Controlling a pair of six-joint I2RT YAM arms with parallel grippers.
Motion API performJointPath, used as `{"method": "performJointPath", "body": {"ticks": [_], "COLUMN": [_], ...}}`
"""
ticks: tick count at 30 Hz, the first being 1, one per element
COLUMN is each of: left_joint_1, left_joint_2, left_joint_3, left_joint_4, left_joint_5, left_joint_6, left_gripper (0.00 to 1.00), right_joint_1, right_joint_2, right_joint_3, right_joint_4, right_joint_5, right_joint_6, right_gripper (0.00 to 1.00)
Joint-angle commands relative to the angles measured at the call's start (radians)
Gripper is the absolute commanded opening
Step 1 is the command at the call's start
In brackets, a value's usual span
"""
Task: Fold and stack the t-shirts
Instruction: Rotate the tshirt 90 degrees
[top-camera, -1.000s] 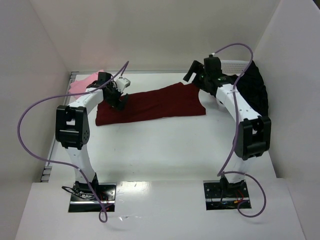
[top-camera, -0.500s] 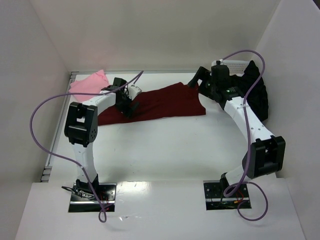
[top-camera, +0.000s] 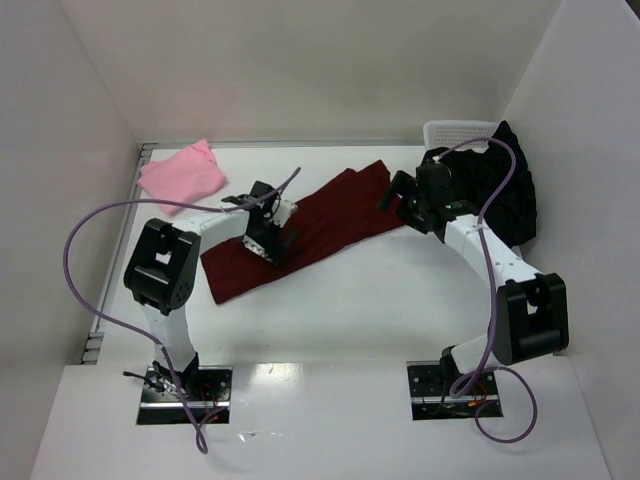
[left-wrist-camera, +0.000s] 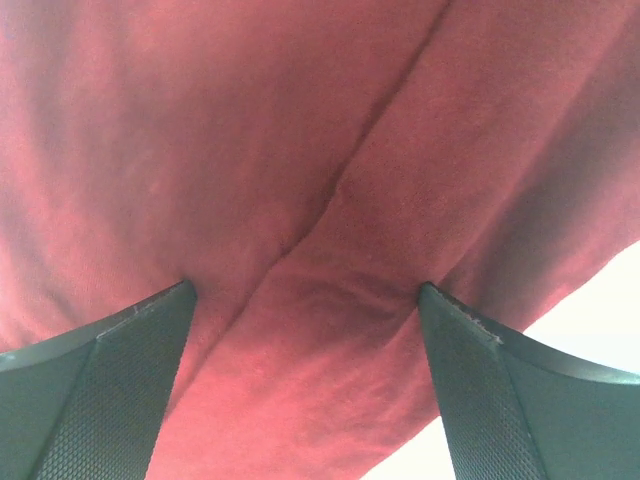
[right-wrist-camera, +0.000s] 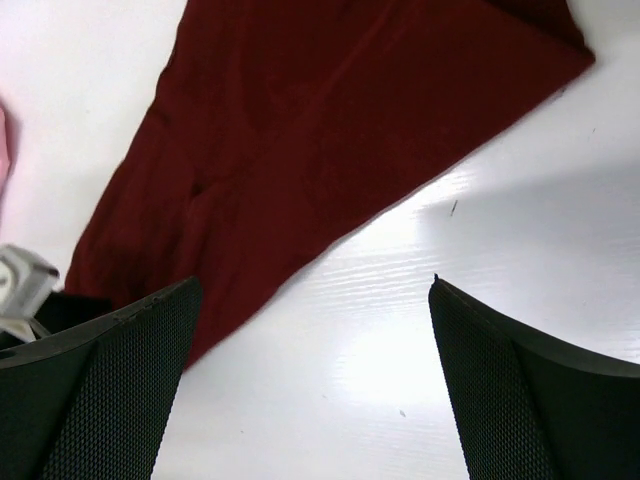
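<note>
On the table the maroon t-shirt has swung round: a second ago it lay almost straight across the far middle, and now it runs slantwise, its left end dragged toward the near side and its right end still up by the far right. It stays folded lengthwise into a long, narrow strip, so this looks like squaring it up for the next fold, not the fold itself. The black t-shirt is heaped at the far right against the basket, and the pink t-shirt lies in the far left corner (neither has shifted). The left hand has come nearer with the cloth; its wrist view shows the fingers spread wide, tips down on the maroon fabric with a ridge puckered between them, not clamped. The right hand has moved in from the basket to hover over the shirt's right end, spread wide and holding nothing.
</note>
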Motion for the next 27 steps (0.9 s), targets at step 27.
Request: {"method": "performJointPath", "body": {"ticks": [27], "left_joint_1": [-0.301], "left_joint_2": [-0.089], "left_joint_3": [-0.078], "left_joint_4": [-0.071], "left_joint_5": [0.323], "left_joint_6": [-0.437], "left_gripper": [1.0], "right_joint_1": [0.093], "right_joint_2": [0.577], "right_joint_3": [0.339], "right_joint_4": [0.127], "right_joint_5": [0.04], "right_joint_6": [0.065], "right_gripper": [1.0]}}
